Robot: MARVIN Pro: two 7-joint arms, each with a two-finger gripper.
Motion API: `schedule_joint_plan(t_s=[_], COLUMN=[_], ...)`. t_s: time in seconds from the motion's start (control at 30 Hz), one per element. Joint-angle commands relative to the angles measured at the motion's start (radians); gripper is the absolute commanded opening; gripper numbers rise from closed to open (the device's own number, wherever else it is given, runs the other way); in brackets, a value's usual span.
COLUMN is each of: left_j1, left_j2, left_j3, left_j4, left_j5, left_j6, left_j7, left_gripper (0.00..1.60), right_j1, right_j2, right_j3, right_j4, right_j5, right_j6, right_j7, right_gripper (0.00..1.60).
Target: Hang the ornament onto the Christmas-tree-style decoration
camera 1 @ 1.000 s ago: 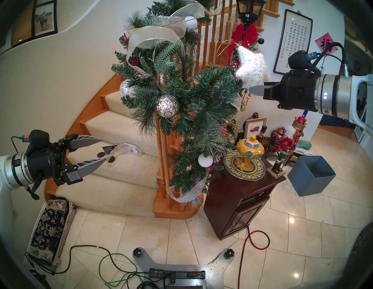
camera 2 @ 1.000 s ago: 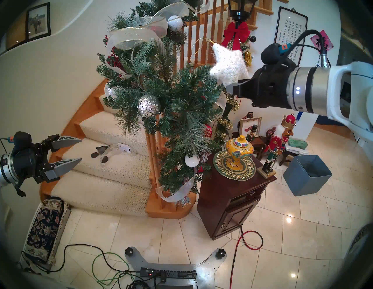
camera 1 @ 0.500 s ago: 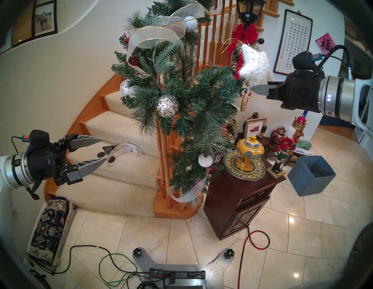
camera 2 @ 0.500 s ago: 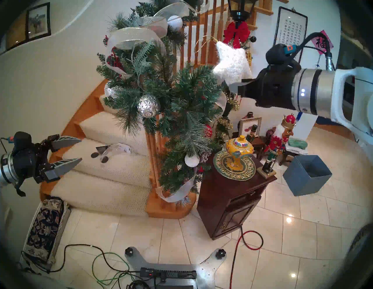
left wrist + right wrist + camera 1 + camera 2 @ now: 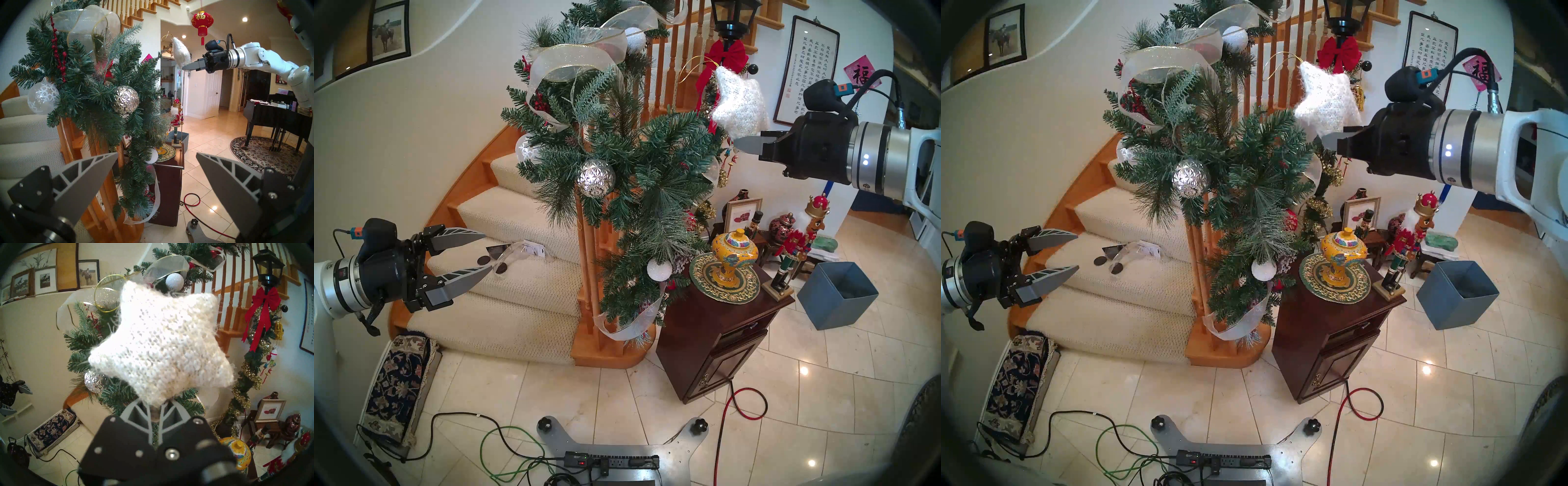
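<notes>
- Fingers (image 5: 136, 410) of the right gripper (image 5: 742, 144) are pinched tight together on one lower point of the white knitted star (image 5: 738, 103), which stands up above them in the air
- Its thin gold string loop (image 5: 690, 69) springs off the top point toward the pine garland (image 5: 639, 163), open and unhooked; from the head views it hangs above and just to the right of the nearest upturned branch tip (image 5: 683, 117), not touching it
- Over on the left, the left gripper (image 5: 485, 251) hovers low beside the carpeted stairs (image 5: 524, 217) with its fingers spread wide and nothing between them, well apart from the star
- To my eye the hanging itself is not yet done: the loop has to be brought over a branch before the star can be let go
- What worries me is that loop: it is light and floppy, and could fold or slide past the needles instead of catching, so a release would drop the star to the floor
- A grip on just one soft, fuzzy point may let the star twist or slip as it brushes the greenery
- Pushing in too far could knock the faceted silver ball (image 5: 596, 178) or snag the sheer ribbon (image 5: 572, 61), since both sit close to that branch
- Behind the star stands a tinsel-wrapped lamp post with a red bow (image 5: 726, 56); a careless swing could tangle the string there instead
</notes>
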Motion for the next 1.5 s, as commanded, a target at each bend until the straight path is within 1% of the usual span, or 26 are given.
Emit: schedule_joint_plan(t_s=[0.0,0.2,0.37,0.67,1.03,1.47], left_j1=[-0.001,-0.001,-0.001,-0.001,-0.001,-0.001], left_j2=[-0.002,-0.002,-0.002,-0.002,-0.002,-0.002], left_j3=[-0.001,-0.001,-0.001,-0.001,-0.001,-0.001], left_j4=[-0.002,-0.002,-0.002,-0.002,-0.002,-0.002], left_j5=[-0.002,-0.002,-0.002,-0.002,-0.002,-0.002], left_j6=[0.000,0.000,0.000,0.000,0.000,0.000], left_j7=[0.000,0.000,0.000,0.000,0.000,0.000], left_gripper=[1.60,1.60,1.60,1.60,1.60,1.60], right_j1=[-0.033,-0.055,-0.064,-0.070,-0.078,-0.072], right_j2=[0.065,0.108,0.131,0.151,0.145,0.106], right_j3=[0.041,0.062,0.073,0.079,0.061,0.013], right_j4=[0.003,0.003,0.003,0.003,0.003,0.003], right_j5=[-0.005,-0.013,-0.014,-0.015,-0.022,-0.023], right_j6=[0.028,0.053,0.071,0.084,0.072,0.034], right_j7=[-0.043,-0.074,-0.089,-0.104,-0.102,-0.073], right_gripper=[0.00,0.00,0.00,0.00,0.00,0.00])
